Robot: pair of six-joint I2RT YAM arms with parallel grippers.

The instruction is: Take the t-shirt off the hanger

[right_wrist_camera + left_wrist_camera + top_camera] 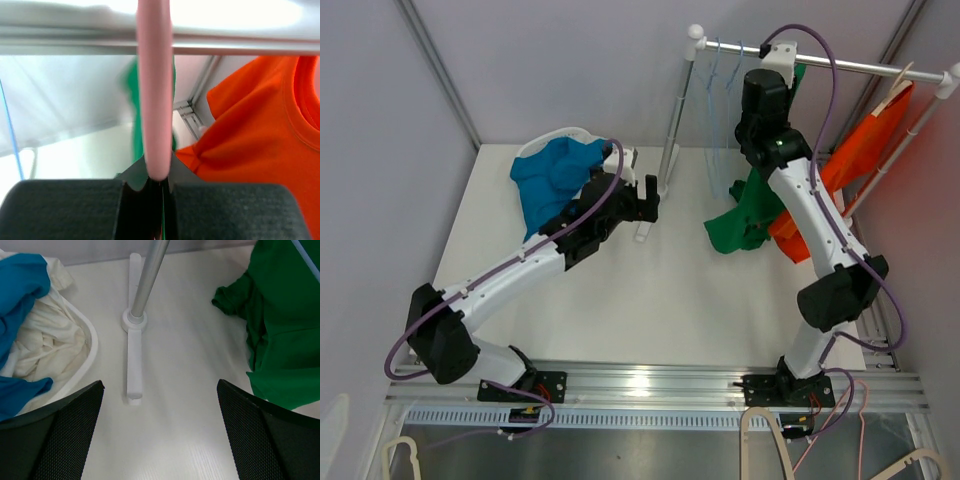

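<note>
Up near the middle of the rack, the right gripper (159, 186) has its jaws pinched together on the stem of a pink hanger (155, 100), just below the rail (240, 47) that the hanger hooks over. Holding it there seems meant to steady the hanger, or to lift its hook clear of the rail, so the cloth can be drawn off without everything swinging. The green t-shirt (748, 215), which I take to be the one on this hanger, hangs down under that arm and slumps with its lower part on the table (650, 300). The right wrist view shows only a green strip behind the pink stem, so I cannot tell how much of the shirt sits on the hanger's shoulders. Just to its right an orange t-shirt (860, 150) hangs from the same rail, close enough to be caught by a careless pull. The left gripper (160, 385) hovers well above the table with its jaws wide apart and nothing between them. It points at the rack's post (147, 280) and white foot (134, 360), with the green cloth off to its right. That open, raised stance reads as readiness to take the drooping hem and drag it down and away. At the far left a basket (92, 347) of blue and white clothes sits near that arm, likely the place for the freed shirt.
</note>
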